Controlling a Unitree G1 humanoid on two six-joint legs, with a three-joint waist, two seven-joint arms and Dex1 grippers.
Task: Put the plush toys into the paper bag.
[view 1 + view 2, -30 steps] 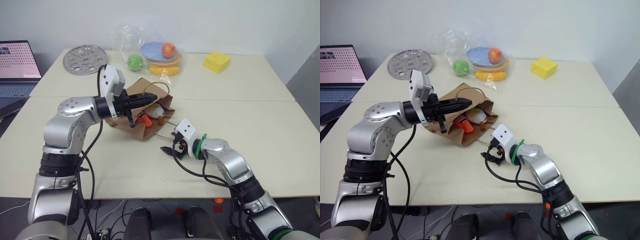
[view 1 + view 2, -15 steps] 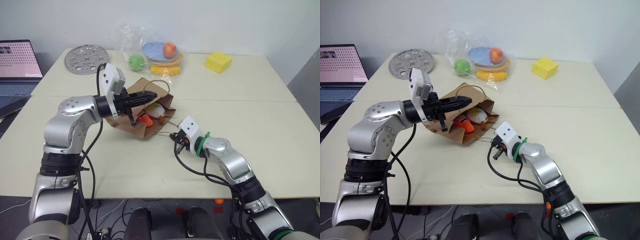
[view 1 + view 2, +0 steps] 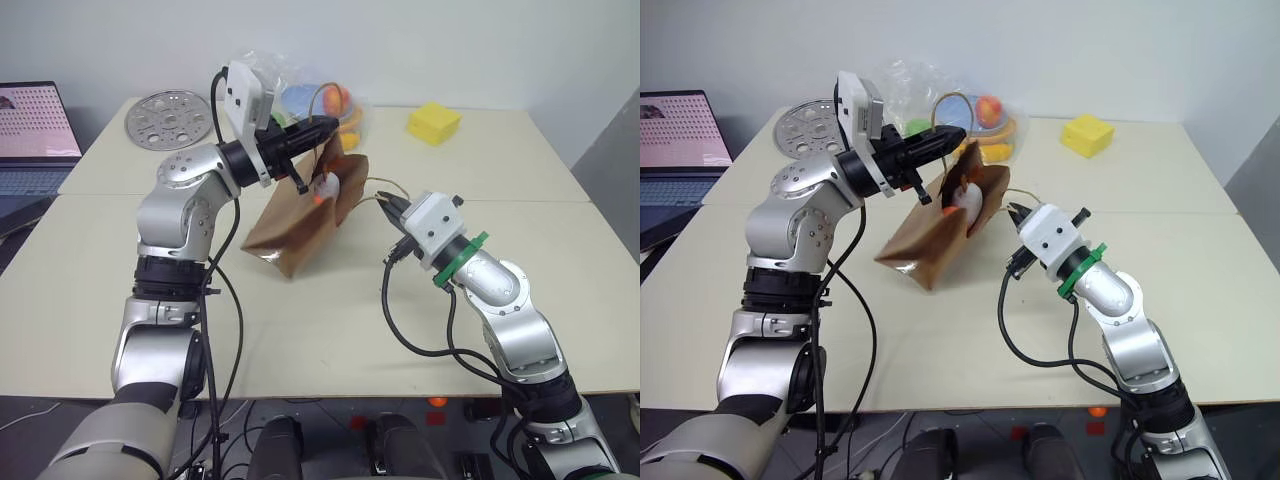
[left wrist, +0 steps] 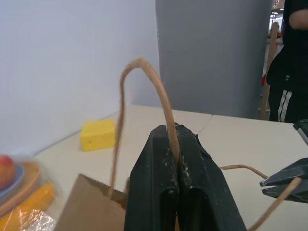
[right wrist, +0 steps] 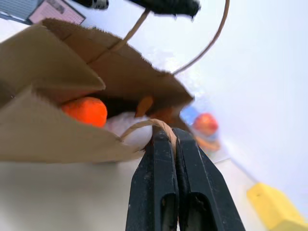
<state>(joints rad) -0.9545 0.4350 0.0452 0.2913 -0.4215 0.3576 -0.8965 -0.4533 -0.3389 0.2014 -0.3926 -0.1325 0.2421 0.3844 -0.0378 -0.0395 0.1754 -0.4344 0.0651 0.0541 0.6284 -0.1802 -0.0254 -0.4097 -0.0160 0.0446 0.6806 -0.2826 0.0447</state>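
Fingers of the left gripper [image 3: 322,124] are clamped on one loop handle of the paper bag [image 3: 296,217]; those of the right gripper [image 3: 386,204] are pinched shut on the other handle, where a second ago they stood apart, clear of the bag. Head views: the bag, previously lying flat on the table [image 3: 560,300], now hangs tilted between both grippers, mouth raised. Left wrist view: closed fingers [image 4: 175,187] trap the handle [image 4: 144,82]. Right wrist view: the orange carrot [image 5: 85,111] and the white toy [image 5: 130,129] sit inside the bag mouth. Judgement: both plush toys are contained; lifting should settle them deeper
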